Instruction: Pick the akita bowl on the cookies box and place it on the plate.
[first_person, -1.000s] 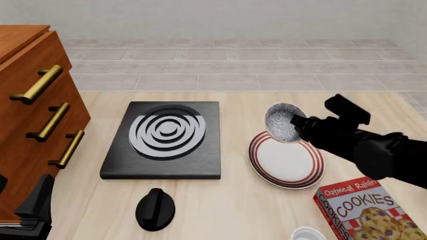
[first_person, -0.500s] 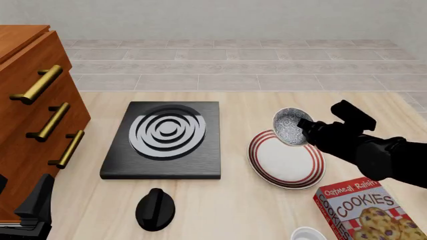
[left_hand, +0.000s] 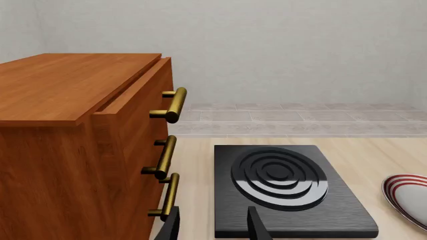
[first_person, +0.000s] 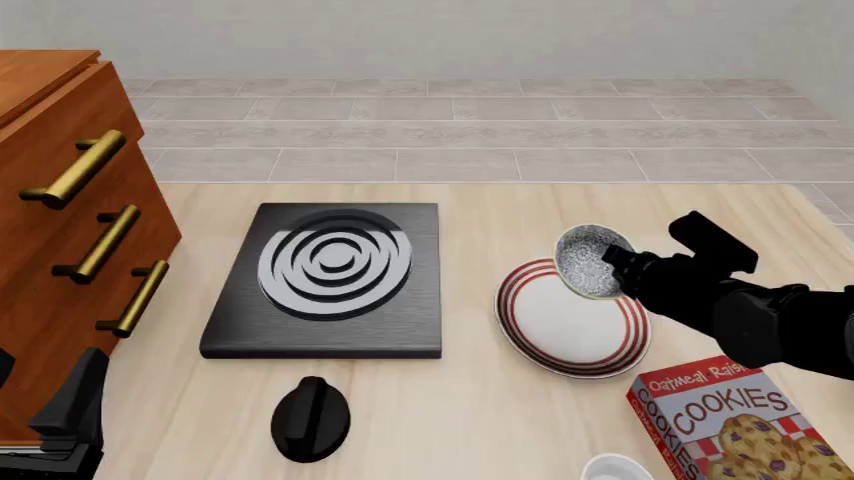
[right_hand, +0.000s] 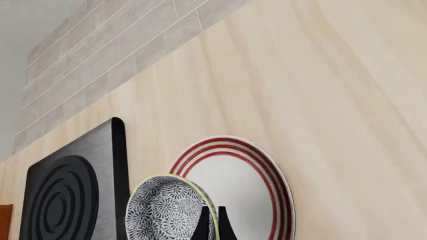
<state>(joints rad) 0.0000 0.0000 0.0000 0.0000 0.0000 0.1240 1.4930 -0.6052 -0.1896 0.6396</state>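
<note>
Right gripper (first_person: 617, 262) clamped on akita bowl (first_person: 589, 262) rim, bowl tilted above plate (first_person: 571, 322). Left gripper (left_hand: 212, 225) fingers apart, holding nothing. Cookies box (first_person: 738, 420) reads "Oatmeal Raisin COOKIES"

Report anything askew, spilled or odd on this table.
Only the akita bowl stands out: it is tipped steeply on its side, its patterned inside facing the camera, pinched at the rim by the right gripper over the far edge of the plate. Nothing looks spilled or damaged.
</note>
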